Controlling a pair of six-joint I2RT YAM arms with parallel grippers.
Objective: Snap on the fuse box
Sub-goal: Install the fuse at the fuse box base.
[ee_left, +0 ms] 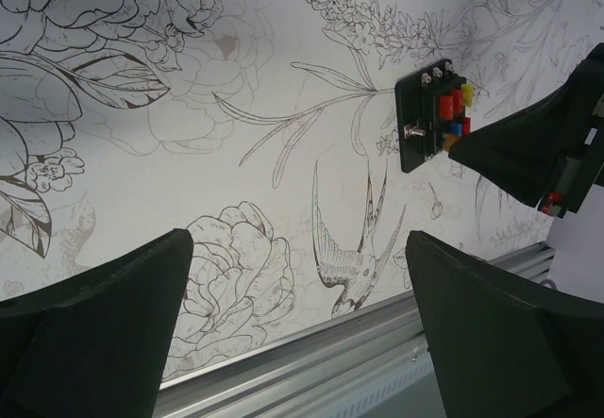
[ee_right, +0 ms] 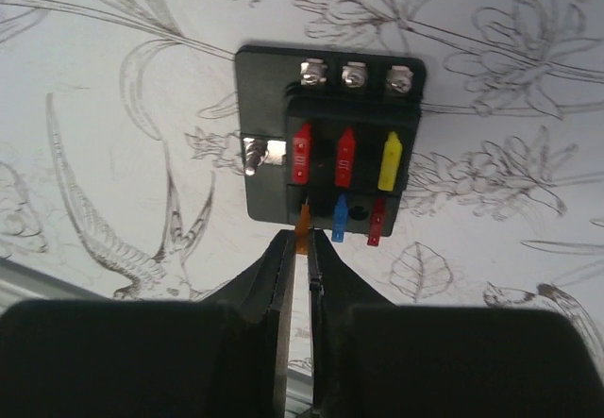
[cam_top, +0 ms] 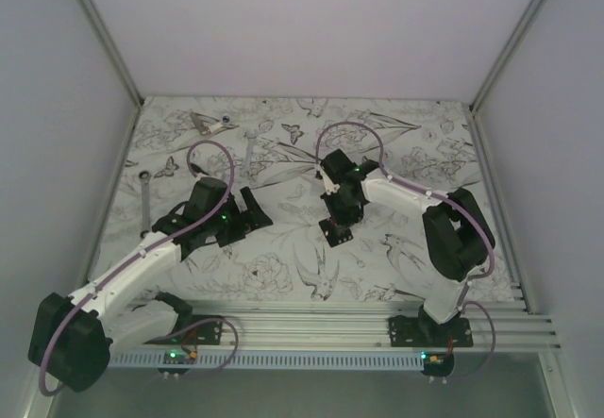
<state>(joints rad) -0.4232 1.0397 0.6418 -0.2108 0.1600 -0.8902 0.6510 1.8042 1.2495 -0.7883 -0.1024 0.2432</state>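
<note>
Seen from above, a counter (cam_top: 283, 267) covered in a white sheet printed with line-drawn flowers and birds stands between plain pale walls (cam_top: 311, 22), with an aluminium rail (cam_top: 321, 324) along its 6 o'clock edge. The small flat black square plastic fuse box (ee_right: 330, 144) lies just toward 5 o'clock of the counter's centre. The right end effector (ee_right: 302, 248) is closed to a slit on a small orange fuse (ee_right: 303, 225), while the left end effector (ee_left: 297, 248) hangs wide open at the box's 9 o'clock.

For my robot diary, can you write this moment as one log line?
flat black square plastic fuse box: lying on flower-printed table | right fingers: pinching small orange fuse at its edge | left fingers: wide open, empty
</note>
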